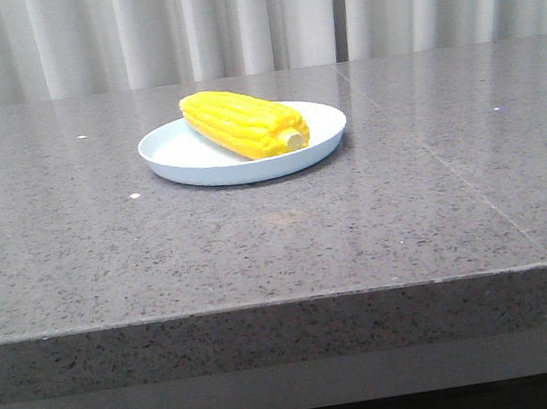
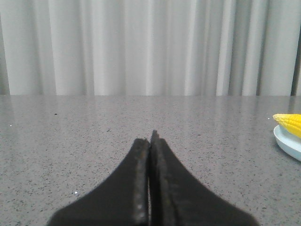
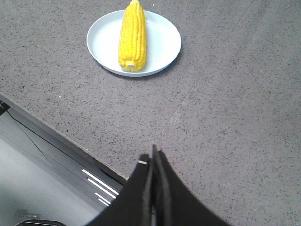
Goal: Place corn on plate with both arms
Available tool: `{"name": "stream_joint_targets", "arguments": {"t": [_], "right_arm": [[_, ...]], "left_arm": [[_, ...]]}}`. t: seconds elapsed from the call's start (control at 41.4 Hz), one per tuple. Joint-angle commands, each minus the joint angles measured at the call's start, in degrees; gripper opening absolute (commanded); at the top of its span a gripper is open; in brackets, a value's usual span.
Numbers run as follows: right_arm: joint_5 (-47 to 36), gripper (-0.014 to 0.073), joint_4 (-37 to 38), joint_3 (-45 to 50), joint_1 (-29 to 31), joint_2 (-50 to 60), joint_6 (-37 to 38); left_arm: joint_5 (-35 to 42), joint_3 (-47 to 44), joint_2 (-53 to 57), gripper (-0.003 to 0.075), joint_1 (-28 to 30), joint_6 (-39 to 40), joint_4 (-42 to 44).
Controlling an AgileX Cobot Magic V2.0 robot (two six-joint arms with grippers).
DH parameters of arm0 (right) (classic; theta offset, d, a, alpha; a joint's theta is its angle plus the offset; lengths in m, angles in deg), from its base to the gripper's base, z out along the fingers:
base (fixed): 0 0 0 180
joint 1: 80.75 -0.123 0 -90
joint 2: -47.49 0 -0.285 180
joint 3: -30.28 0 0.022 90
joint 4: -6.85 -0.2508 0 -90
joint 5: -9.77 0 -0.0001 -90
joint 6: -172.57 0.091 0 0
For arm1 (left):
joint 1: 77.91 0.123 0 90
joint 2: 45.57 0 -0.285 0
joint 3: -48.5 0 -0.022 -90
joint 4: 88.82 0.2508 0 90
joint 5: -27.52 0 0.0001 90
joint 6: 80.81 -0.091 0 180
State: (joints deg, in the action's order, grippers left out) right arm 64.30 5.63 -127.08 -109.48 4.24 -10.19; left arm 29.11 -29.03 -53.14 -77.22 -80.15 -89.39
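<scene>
Jaws of both grippers are pressed together, nothing held. The left gripper (image 2: 151, 136) is held low and level over the worktop (image 1: 260, 257); the right gripper (image 3: 153, 153) is raised, angled down. One corn (image 1: 243, 123) is seen lying across one plate (image 1: 171, 152), at twelve o'clock from the right jaws, well apart.

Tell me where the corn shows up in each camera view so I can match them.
Front view: the corn lies on the plate, above center, stub end toward the camera.
Left wrist view: only its tip shows at the right edge.
Right wrist view: it lies whole near the top.
Shared landmark: the plate's pale rim under the corn in all three.
</scene>
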Motion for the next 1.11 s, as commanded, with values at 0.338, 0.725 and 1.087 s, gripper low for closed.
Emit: {"name": "stream_joint_targets", "arguments": {"t": [0.338, 0.725, 1.087], "right_arm": [[-3.8, -0.0068, 0.4, -1.3, 0.3, -0.2, -0.4], [-3.8, -0.0068, 0.4, -1.3, 0.3, -0.2, -0.4], [-21.4, -0.0068, 0.8, 14.2, 11.4, 12.0, -0.6]], "left_arm": [[4.6, -0.1, 1.1, -0.0020, 0.0, -0.7, 0.1], [4.6, -0.1, 1.1, -0.0020, 0.0, -0.7, 0.1], [4.6, -0.1, 1.1, -0.0020, 0.0, -0.7, 0.1]]}}
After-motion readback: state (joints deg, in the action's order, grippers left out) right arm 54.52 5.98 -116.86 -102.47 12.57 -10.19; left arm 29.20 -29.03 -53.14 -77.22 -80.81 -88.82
